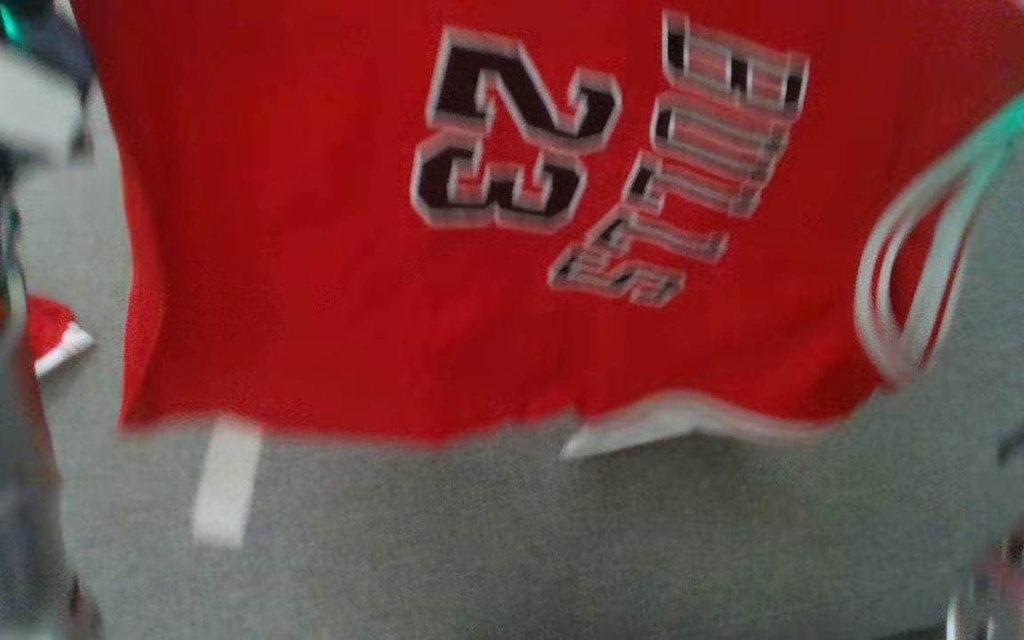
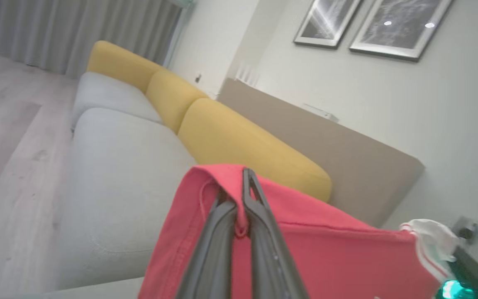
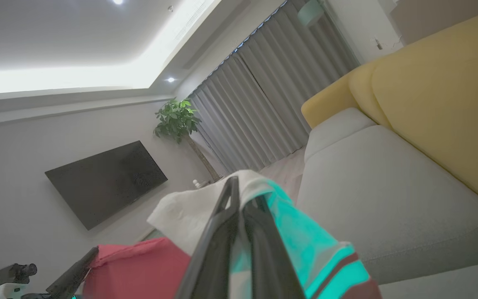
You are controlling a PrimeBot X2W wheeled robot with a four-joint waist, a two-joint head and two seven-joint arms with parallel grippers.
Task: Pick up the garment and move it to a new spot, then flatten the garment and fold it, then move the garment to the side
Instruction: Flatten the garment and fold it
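While garment (image 1: 299, 267) hangs, wrists reveal sofa (image 2: 118, 174).

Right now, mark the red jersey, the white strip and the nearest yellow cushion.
red jersey (image 1: 299, 267): head view, plain cloth left of the number.
white strip (image 1: 226, 484): head view, its middle.
nearest yellow cushion (image 2: 247, 145): left wrist view, its front face.

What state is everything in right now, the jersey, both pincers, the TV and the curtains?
Jersey, lifted and spread between both pincers.
Left pincer, shut on the jersey's red edge.
Right pincer, shut on the jersey's white trim.
TV, screen dark.
Curtains, drawn shut.
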